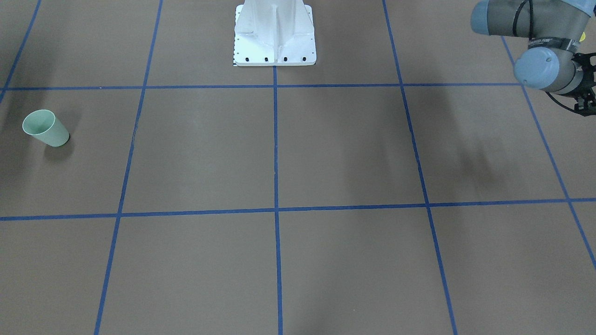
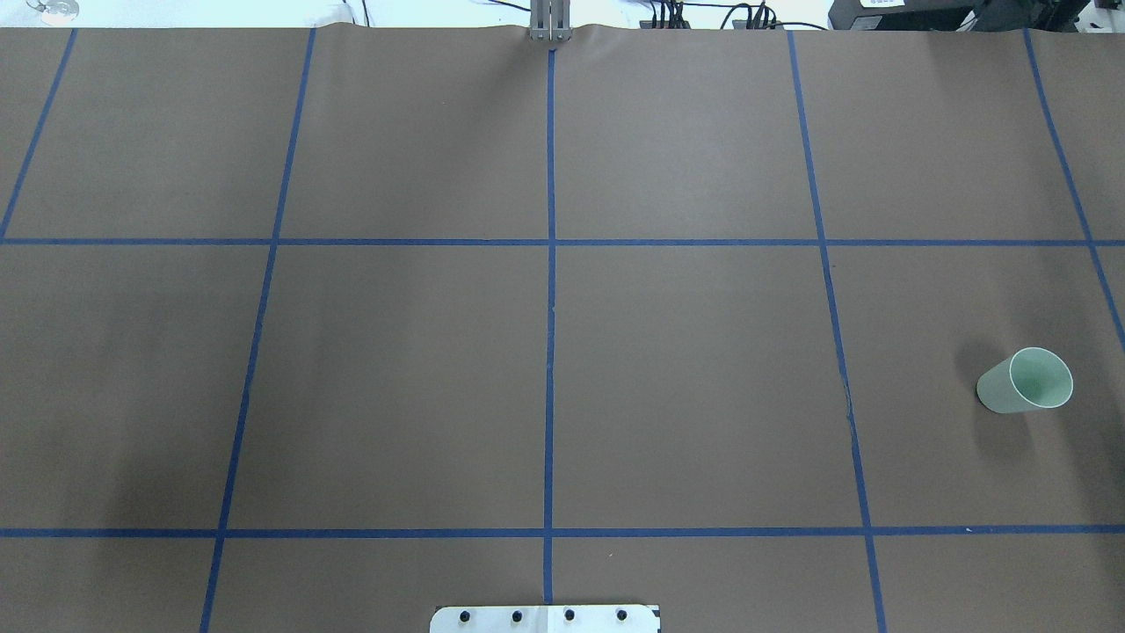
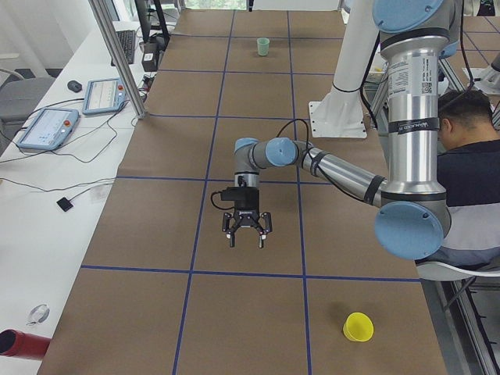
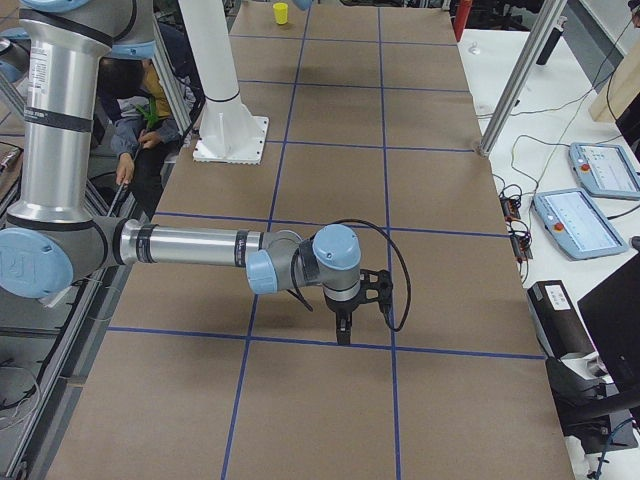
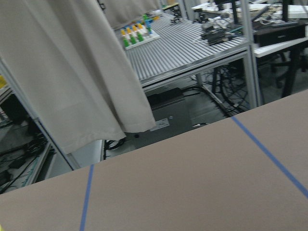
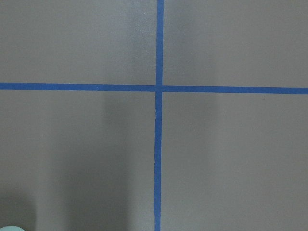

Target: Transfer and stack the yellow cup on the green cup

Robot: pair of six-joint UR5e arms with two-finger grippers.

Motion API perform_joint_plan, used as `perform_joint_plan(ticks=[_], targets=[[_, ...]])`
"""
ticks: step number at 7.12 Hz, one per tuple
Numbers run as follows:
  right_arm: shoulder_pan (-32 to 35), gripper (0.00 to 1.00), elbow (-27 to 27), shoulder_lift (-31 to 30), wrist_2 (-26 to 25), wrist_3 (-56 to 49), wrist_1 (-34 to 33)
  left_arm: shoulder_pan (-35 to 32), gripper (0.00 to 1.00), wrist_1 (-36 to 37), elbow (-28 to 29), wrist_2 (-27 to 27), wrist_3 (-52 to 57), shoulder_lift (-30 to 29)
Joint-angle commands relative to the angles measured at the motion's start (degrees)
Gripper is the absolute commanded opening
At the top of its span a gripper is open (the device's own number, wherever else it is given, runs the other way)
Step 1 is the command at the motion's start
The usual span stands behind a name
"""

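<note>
The green cup (image 1: 45, 128) stands upright on the brown table at the robot's right end; it also shows in the overhead view (image 2: 1027, 381), far off in the exterior left view (image 3: 263, 47), and as a rim sliver in the right wrist view (image 6: 9, 228). The yellow cup (image 3: 358, 326) stands at the robot's left end, small and far in the exterior right view (image 4: 281, 12). My left gripper (image 3: 247, 244) is tilted well off straight down above the table, well apart from the yellow cup. My right gripper (image 4: 343, 338) points down above a blue tape line. Both are open.
Blue tape lines (image 2: 550, 352) divide the table into squares. The white robot pedestal (image 1: 274, 37) stands at the robot-side edge. A seated person (image 3: 469, 156) is beside the table. Tablets (image 3: 47, 125) and cables lie on a side bench.
</note>
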Motion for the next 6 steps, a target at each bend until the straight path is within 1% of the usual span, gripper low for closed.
perform_joint_plan(ticks=[1, 3, 4, 6], targets=[[-0.12, 1.00, -0.18, -0.02, 0.23, -0.07, 2.31, 0.93, 1.00, 5.13, 6.40, -9.96, -8.68, -0.08], [-0.65, 1.00, -0.27, -0.02, 0.23, -0.24, 3.45, 1.02, 1.00, 8.22, 10.79, -19.97, -14.31, 0.10], [-1.43, 1.00, -0.27, 0.07, 0.23, -0.16, 3.46, 0.93, 1.00, 9.98, 12.64, -24.03, -16.25, 0.36], [-2.32, 1.00, -0.27, 0.16, 0.14, -0.16, 5.46, 0.84, 1.00, 9.30, 18.00, -30.02, -17.67, 1.15]])
